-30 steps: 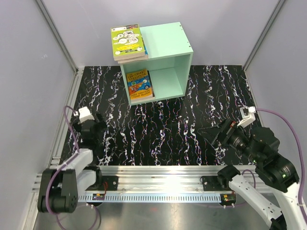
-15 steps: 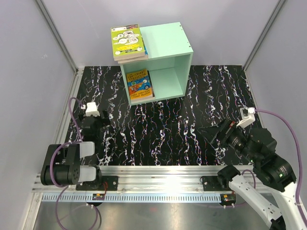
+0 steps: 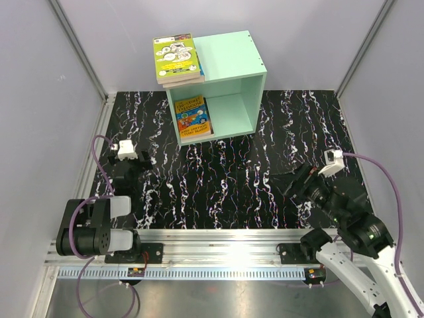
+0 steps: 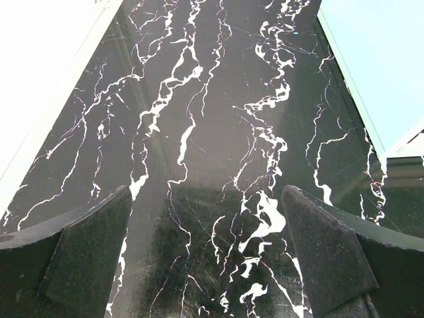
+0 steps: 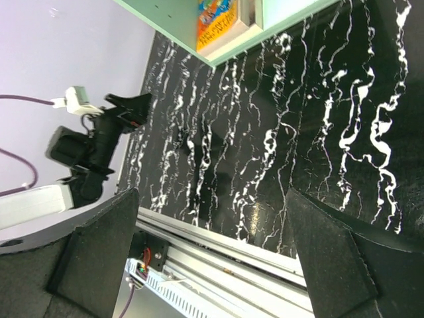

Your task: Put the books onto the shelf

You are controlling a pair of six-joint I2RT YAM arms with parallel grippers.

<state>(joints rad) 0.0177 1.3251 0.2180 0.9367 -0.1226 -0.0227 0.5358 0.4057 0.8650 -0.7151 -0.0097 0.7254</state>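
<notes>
Left gripper (image 4: pixel 205 192) is sitting low over the near-left of the table (image 3: pixel 232 179), fingers wide apart, gripping nothing. Lime-green-topped book stack (image 3: pixel 177 58) is lying on the top left of the shelf (image 3: pixel 232 56), far centre. Orange-yellow book (image 3: pixel 193 117) is sitting inside it, left side. Right gripper (image 5: pixel 213 193) is hovering near-right, fingers spread, empty.

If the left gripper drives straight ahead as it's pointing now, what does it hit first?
Most likely the black marbled tabletop: the open left gripper looks angled down at it. The mint shelf sits right of that line, though depth is unclear.
</notes>
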